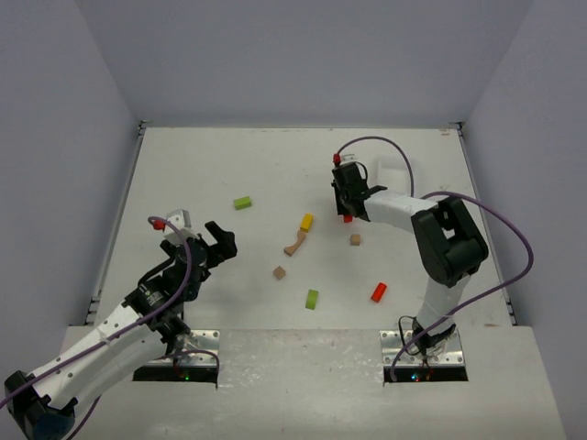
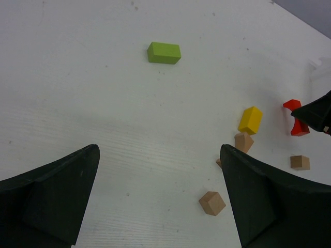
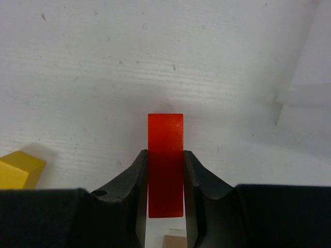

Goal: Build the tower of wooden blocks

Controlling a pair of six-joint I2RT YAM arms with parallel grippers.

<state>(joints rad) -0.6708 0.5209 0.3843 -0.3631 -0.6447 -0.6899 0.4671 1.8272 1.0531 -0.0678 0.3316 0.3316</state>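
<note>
Grasp step in hand: 1 red block (image 3: 165, 129) is being clenched by the right end effector (image 3: 165, 153), right of centre in the top view, low over the desk (image 1: 183, 165). The left end effector (image 2: 159, 150) is being held released, empty, lower left. No tower is standing yet. Next, a release of the red block is probably being called for. The other wood blocks (image 1: 306, 221) are lying scattered mid-frame.

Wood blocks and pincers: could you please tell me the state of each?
left pincer: open, empty.
right pincer: shut on a block.
held red block: clamped between the jaws.
loose red block: lying free.
yellow block: lying free.
far green block: lying free.
near green block: lying free.
brown blocks: scattered, unstacked.
</note>
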